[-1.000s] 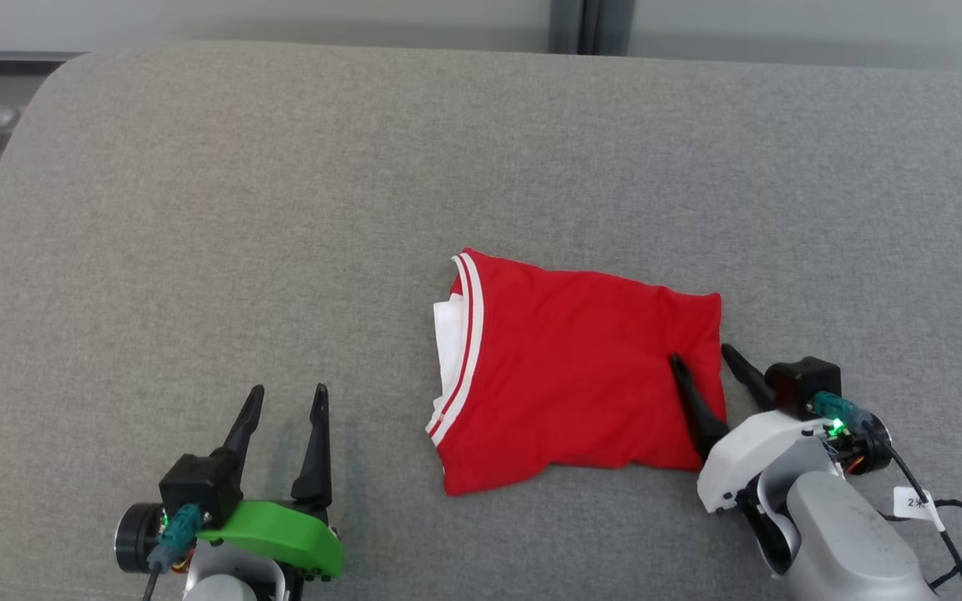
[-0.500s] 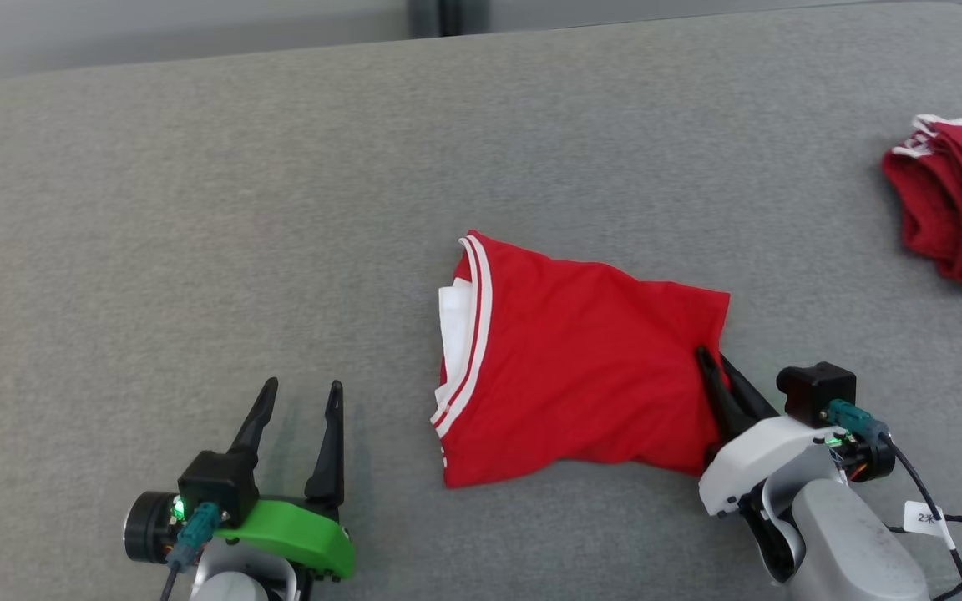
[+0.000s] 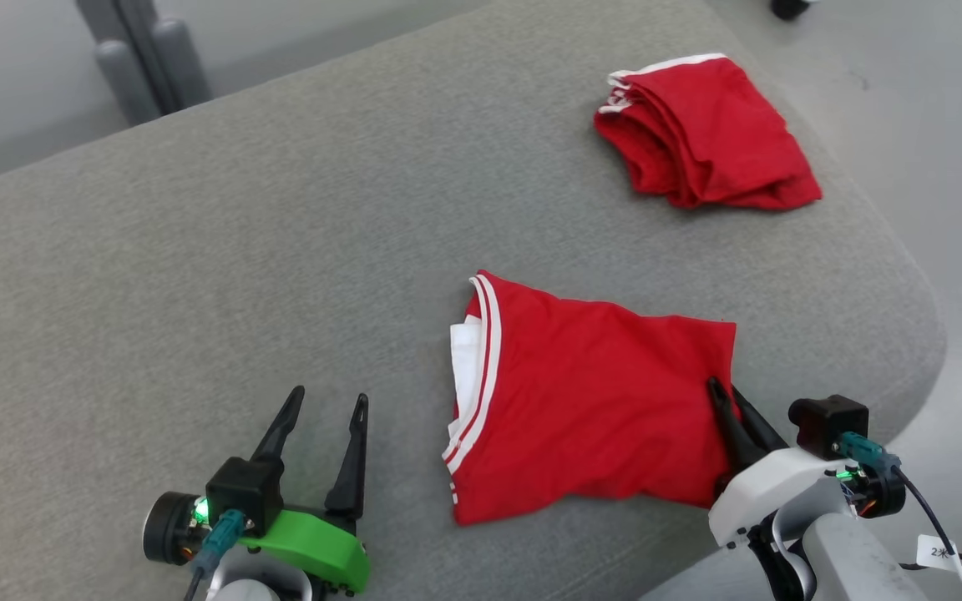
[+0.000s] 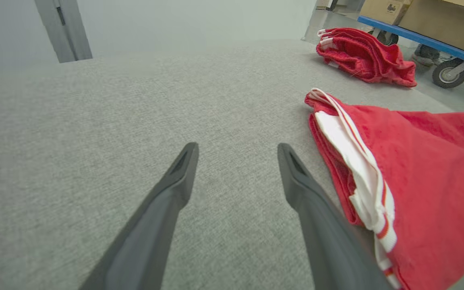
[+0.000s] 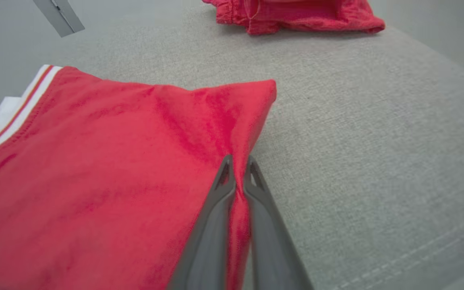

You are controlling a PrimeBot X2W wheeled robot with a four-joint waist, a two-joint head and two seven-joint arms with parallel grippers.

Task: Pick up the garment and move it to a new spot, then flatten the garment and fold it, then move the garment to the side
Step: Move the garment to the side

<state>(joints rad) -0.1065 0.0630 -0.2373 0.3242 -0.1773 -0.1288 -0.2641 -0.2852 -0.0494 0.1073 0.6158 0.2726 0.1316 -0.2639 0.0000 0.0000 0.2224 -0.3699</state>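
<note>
Since a second ago the head camera has swung round, so the whole scene sits differently in the frame and a second red pile (image 3: pixel 702 133) now shows at the upper right. The right gripper (image 3: pixel 723 388), whose fingers then stood apart at the garment's right edge, now has them pinched together on that edge.

The garment (image 3: pixel 598 401) is bright red, folded into a rough rectangle with soft wrinkles and a wavy lower edge. Its left edge carries white striped trim, and a white inner layer peeks out beside it. It lies flat on the grey tabletop (image 3: pixel 239 250), right of centre in the lower half of the head view.

In the right wrist view the right gripper (image 5: pixel 238 161) clamps a raised ridge of the garment (image 5: pixel 95 153) just below its far right corner.

The left gripper (image 3: pixel 329 396) is at the lower left, fingers spread and empty. In its wrist view the left gripper (image 4: pixel 237 147) points across bare tabletop, the garment (image 4: pixel 425 173) just right of the right-hand finger.
</note>
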